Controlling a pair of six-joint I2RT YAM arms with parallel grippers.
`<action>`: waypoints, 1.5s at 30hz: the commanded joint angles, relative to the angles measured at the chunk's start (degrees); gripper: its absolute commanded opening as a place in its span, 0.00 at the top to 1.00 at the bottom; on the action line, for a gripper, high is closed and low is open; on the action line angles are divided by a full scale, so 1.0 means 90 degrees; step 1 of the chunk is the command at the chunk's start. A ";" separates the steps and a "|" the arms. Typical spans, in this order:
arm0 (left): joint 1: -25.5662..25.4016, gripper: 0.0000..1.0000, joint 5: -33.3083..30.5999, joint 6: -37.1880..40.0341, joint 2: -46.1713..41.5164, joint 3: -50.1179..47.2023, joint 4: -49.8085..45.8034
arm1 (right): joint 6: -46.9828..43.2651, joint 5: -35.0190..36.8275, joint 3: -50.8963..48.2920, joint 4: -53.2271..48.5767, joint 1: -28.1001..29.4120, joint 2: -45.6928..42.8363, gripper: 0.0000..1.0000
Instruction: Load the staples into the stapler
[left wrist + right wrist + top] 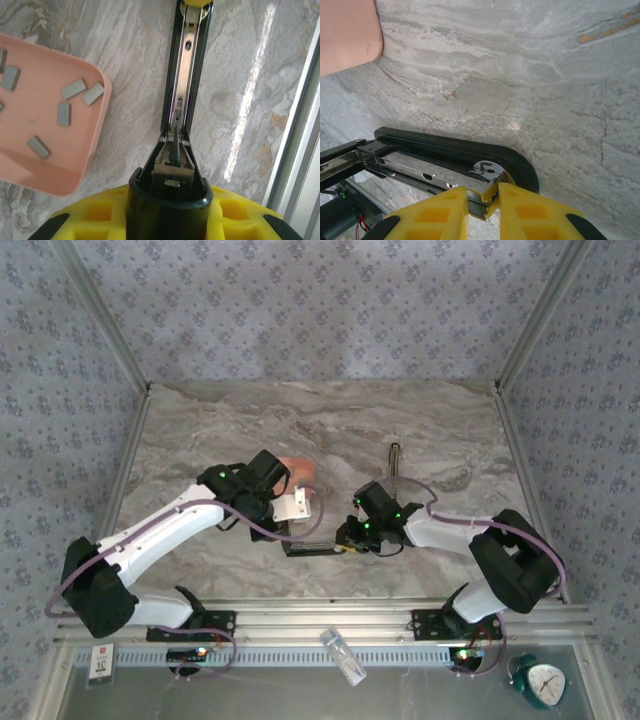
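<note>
The stapler (316, 548) lies open on the marble table between my two grippers. In the left wrist view the front end of its raised black cover sits clamped between the yellow fingers (85, 220) of my left gripper (170, 212), and the shiny magazine rail (188, 75) runs away from me. My right gripper (496, 200) is shut on the front tip of that metal rail (487, 175), above the black base (455, 147). Several grey staples (73, 89) lie loose in the salmon tray (92, 160) left of the stapler. From above, the left gripper (290, 538) and the right gripper (350, 537) hold the cover and the rail.
The tray (298, 468) sits just behind the left wrist, and its corner (345, 30) is at the upper left of the right wrist view. A thin metal bar (397, 462) lies behind the right gripper. A clear tube (343, 655) and a clock (543, 683) rest by the front rail.
</note>
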 commanded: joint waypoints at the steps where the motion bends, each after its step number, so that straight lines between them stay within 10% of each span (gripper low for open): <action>1: -0.0285 1.00 0.1148 -0.0358 0.0246 0.0144 0.1172 | -0.0007 -0.0083 -0.0131 0.0315 0.0112 0.0269 0.80; 45: -0.0967 1.00 0.1357 0.0060 0.2127 0.0424 0.1764 | 0.0068 -0.0174 -0.0970 0.1556 -0.0115 -0.0475 0.71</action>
